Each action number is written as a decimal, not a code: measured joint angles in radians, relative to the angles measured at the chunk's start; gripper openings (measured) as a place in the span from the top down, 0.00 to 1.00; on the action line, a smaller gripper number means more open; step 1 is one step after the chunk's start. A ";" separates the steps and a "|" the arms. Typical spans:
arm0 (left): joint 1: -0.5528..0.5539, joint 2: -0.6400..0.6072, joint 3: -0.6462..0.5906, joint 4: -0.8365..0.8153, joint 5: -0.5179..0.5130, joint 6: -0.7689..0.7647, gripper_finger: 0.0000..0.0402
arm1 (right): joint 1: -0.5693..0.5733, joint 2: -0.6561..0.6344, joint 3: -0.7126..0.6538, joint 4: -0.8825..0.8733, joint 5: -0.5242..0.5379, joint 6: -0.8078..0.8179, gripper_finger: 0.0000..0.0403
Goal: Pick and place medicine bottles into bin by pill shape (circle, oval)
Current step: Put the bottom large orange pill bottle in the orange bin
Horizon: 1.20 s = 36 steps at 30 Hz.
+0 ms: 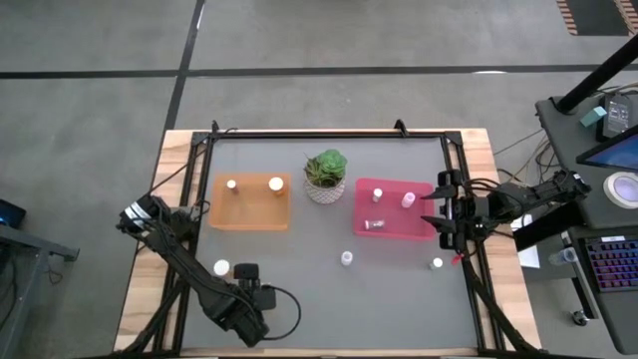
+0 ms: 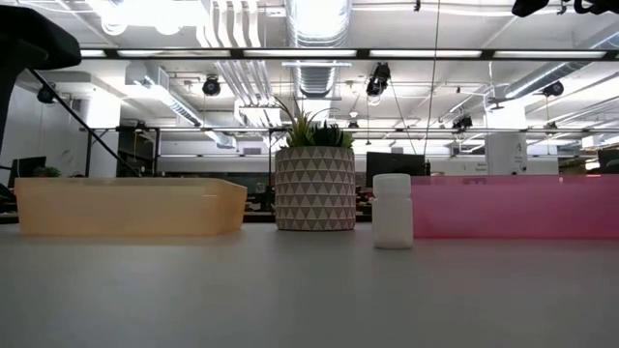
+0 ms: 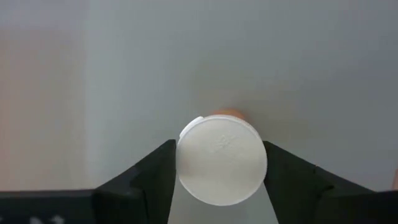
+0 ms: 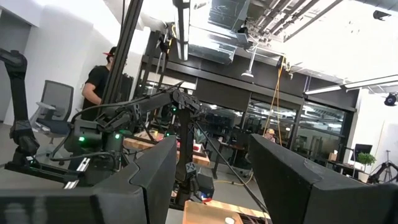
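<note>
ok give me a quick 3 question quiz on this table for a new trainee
1. True or false: the potted plant stands between the orange tray and the pink tray.
2. How many bottles stand in the orange tray? A) none B) two C) five
3. What sits between the left pincer fingers?

Key: 1 true. 2 B. 3 a white-capped bottle, seen from above; the right pincer waits by the pink tray.

Plant [image 1: 325, 175] between trays; two bottles [image 1: 231, 184] in left tray [image 1: 249, 217].
</note>
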<state>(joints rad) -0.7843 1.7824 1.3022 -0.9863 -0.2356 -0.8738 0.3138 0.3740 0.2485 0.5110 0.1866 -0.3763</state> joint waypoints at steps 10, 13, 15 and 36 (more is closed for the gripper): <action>0.068 -0.037 0.075 -0.070 0.063 0.114 0.51 | 0.000 0.000 0.000 0.000 0.026 -0.004 0.52; 0.103 -0.087 0.080 -0.085 0.051 0.150 0.51 | 0.000 0.000 0.000 0.000 0.027 -0.010 0.52; 0.124 -0.129 0.080 -0.098 0.023 0.161 0.51 | 0.000 0.000 0.000 0.000 0.027 -0.010 0.52; 0.589 -0.472 0.041 -0.339 -0.234 0.311 0.51 | 0.000 0.000 0.000 0.001 0.028 -0.017 0.52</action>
<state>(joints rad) -0.1949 1.3100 1.3428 -1.3249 -0.4700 -0.5625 0.3138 0.3740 0.2485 0.5117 0.2142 -0.3931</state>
